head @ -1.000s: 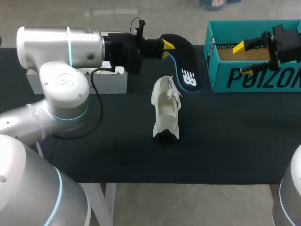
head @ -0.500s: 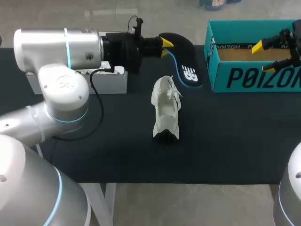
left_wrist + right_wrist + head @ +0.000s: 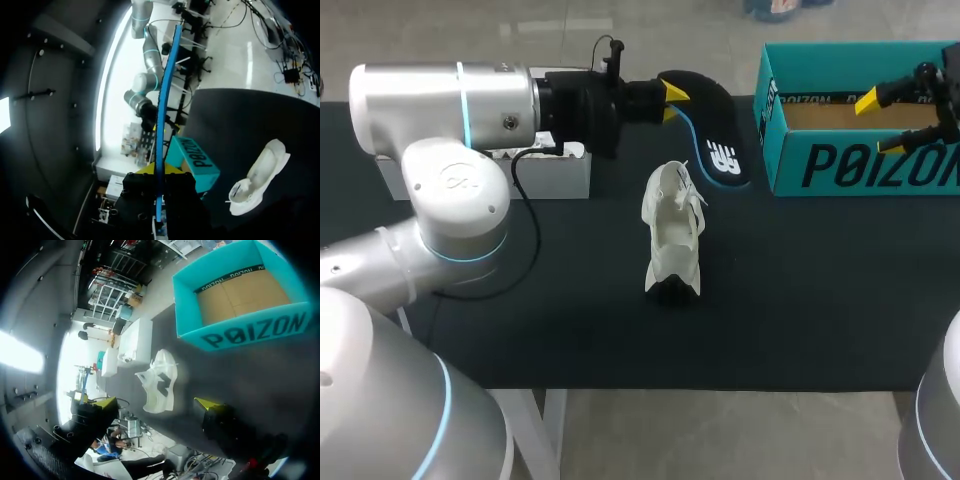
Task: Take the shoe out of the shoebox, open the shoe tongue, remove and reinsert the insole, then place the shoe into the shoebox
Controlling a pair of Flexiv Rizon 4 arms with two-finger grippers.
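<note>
A white shoe [image 3: 672, 235] stands upright in the middle of the black table, also seen in the left wrist view [image 3: 260, 175] and the right wrist view [image 3: 160, 380]. My left gripper [image 3: 665, 100] is shut on a black insole [image 3: 715, 140] with a blue edge, held above the table behind the shoe. From the left wrist the insole [image 3: 161, 125] shows edge-on between the fingers of that gripper [image 3: 159, 175]. The teal shoebox [image 3: 860, 165] stands open at the back right, with nothing inside [image 3: 240, 295]. My right gripper [image 3: 895, 118] hangs open over the box [image 3: 156, 405].
A white box [image 3: 535, 170] sits at the back left under my left arm, with a black cable looping off it; it also shows in the right wrist view [image 3: 135, 342]. The table's front edge runs close below the shoe.
My right gripper has moved to the right, farther over the shoebox. The left gripper with the insole has barely moved. The shoe has stayed put.
</note>
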